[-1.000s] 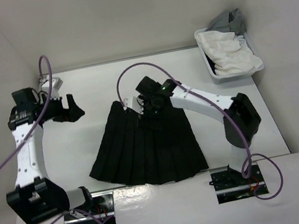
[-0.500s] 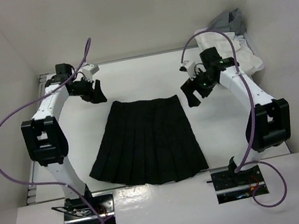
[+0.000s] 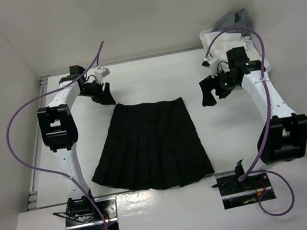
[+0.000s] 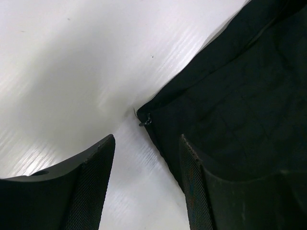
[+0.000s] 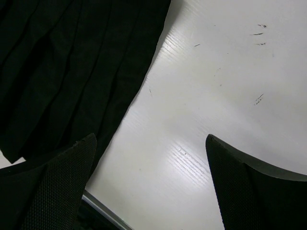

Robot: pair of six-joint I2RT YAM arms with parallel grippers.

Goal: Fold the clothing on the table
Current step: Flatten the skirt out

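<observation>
The left claw is held partly spread over a waistband corner of the clothing, with nothing pinched. The right claw is spread wide near the opposite edge. The clothing is laid flat on the desk.

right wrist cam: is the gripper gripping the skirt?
No, the right gripper stands wide open over the table, and the skirt lies flat beside it, not pinched.

3 white walls, apparently evenly lit
</observation>
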